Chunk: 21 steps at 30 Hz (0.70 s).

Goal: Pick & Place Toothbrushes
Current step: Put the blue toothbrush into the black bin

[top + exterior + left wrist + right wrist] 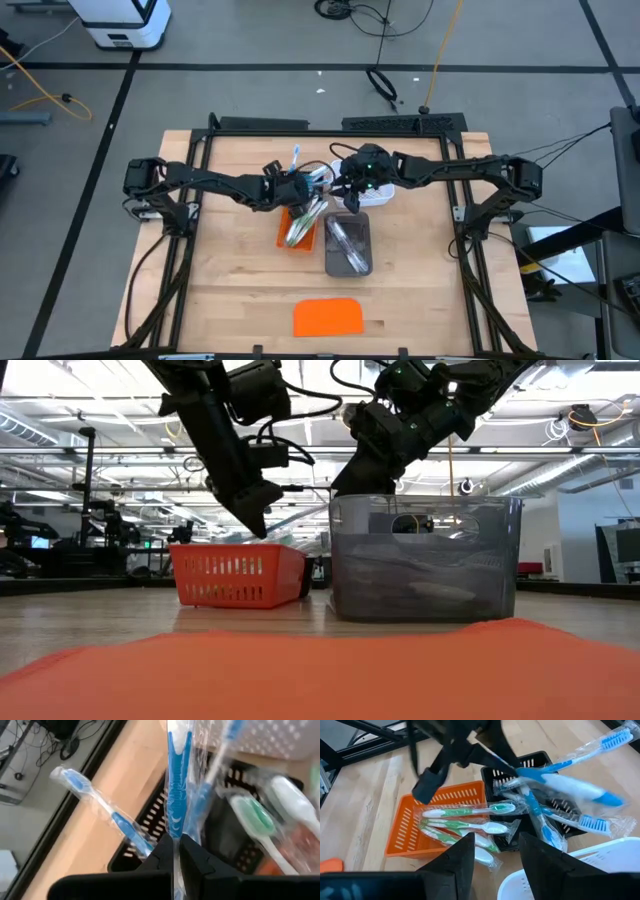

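High view: both arms meet mid-worktop (230,270) above the orange tray (297,228) and grey tray (348,245). Low view: industrial hall behind. Left wrist view: left gripper (175,851), fingers clenched on a wrapped blue toothbrush (176,795). Right wrist view: right gripper (496,851), fingers released, empty; green toothbrushes (465,822) lie in the orange tray, blue ones over the black tray (540,760).

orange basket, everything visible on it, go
The orange basket is a small, low rectangular tray of slotted plastic with upright walls. It sits flat on the wooden table near the middle, its side against the black basket. Several wrapped green-and-white toothbrushes lie in it, their ends sticking out over one rim. The left gripper hangs above it; neither gripper touches it.
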### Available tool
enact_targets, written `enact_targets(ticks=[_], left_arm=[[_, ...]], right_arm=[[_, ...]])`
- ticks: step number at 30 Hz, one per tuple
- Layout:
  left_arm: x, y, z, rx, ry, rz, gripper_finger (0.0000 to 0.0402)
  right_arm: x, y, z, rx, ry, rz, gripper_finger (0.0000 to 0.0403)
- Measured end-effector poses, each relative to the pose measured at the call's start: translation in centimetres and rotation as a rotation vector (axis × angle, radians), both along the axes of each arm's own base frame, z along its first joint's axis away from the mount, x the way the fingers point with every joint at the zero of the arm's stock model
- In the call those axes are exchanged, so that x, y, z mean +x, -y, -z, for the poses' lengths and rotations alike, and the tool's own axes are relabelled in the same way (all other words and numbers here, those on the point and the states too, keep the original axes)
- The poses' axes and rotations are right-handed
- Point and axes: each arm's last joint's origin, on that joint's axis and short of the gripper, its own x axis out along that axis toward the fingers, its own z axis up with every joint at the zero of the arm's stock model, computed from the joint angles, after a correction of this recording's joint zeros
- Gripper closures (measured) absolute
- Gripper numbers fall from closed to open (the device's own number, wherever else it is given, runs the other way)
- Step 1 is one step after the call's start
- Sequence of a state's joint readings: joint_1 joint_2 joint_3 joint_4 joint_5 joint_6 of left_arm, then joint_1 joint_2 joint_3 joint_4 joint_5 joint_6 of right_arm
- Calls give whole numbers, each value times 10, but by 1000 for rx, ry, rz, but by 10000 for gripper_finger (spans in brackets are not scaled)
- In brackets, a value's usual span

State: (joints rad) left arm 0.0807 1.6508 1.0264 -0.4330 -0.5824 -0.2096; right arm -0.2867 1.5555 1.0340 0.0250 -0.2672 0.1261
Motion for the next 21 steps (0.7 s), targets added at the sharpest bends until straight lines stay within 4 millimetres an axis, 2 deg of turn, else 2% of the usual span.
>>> enact_targets(ticks=[9, 17, 21], left_arm=[[-2, -18, 1, -152, 77, -85, 397], [-3, -18, 3, -171, 83, -108, 384], [-4, -18, 4, -173, 78, -112, 390]], right_arm=[[0, 0, 0, 2, -4, -1, 259], [0, 0, 1, 3, -7, -1, 257], [0, 0, 1, 3, -7, -2, 259]])
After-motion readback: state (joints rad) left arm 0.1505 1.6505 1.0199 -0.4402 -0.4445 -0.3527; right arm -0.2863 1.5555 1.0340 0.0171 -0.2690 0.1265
